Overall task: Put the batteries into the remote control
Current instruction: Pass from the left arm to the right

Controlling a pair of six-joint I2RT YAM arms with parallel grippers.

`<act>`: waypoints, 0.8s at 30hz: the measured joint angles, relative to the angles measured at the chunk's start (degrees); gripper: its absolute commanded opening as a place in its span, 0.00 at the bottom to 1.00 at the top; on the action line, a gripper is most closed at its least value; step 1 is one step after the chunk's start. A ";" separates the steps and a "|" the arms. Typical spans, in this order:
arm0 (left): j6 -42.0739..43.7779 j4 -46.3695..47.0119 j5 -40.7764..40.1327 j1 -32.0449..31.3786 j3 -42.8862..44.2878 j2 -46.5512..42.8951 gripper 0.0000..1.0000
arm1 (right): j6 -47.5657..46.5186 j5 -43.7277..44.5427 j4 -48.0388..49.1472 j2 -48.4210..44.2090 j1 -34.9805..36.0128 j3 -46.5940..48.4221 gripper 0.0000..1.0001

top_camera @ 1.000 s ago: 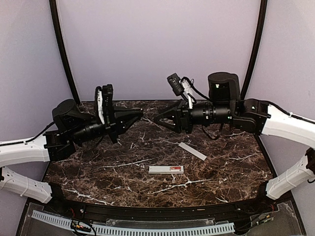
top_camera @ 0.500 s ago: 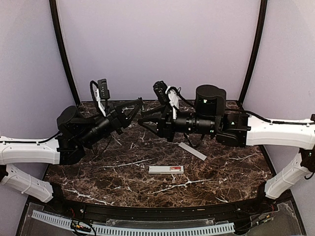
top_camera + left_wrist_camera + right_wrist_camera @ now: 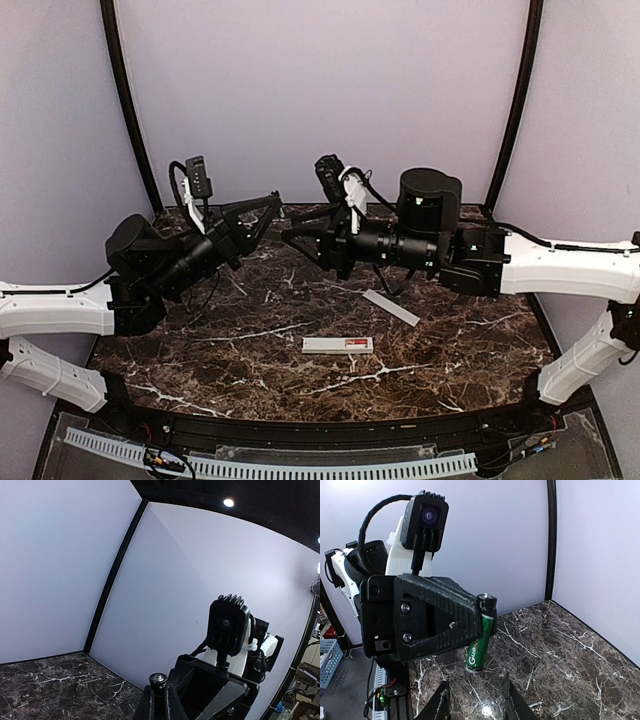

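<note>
My left gripper [image 3: 274, 203] is raised above the back of the table and is shut on a green battery [image 3: 481, 640]. The cell stands nearly upright, its dark top end [image 3: 158, 679] sticking out above the closed left fingers [image 3: 172, 702]. My right gripper [image 3: 291, 236] faces it from the right, tips almost touching the left one. Its jaws [image 3: 475, 700] stand open just under the battery's lower end, with nothing between them. The white remote control [image 3: 338, 345] lies flat on the marble near the front, with a red patch [image 3: 354, 344] at its right end.
A thin flat white strip [image 3: 391, 307] lies slanted on the marble [image 3: 200, 350] to the right of the remote, below the right arm. Grey walls and black corner posts [image 3: 128, 110] close the back and sides.
The left arm has risen a little and the right has closed in on it. The left gripper has tilted upward with the battery; the right gripper has slid left until its tips are just short of it, and its jaws narrowed slightly.
</note>
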 measured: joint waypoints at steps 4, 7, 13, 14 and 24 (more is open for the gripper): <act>0.20 0.00 0.07 -0.28 0.00 0.22 0.00 | 0.00 -0.07 0.04 0.52 0.00 2.12 0.28; 0.63 -0.15 0.04 -0.59 0.00 0.37 0.00 | 0.04 -0.09 0.09 0.76 0.00 2.69 0.25; 1.09 -0.44 0.02 -0.74 0.00 0.48 0.00 | -0.02 -0.07 0.02 1.51 0.00 2.69 0.20; 1.14 -0.44 0.02 -0.83 0.00 0.52 0.00 | 0.02 -0.04 0.02 1.60 0.00 2.69 0.19; 2.10 -0.55 -0.31 -0.98 0.00 0.98 0.00 | 0.15 0.17 -0.31 1.81 0.00 2.82 0.02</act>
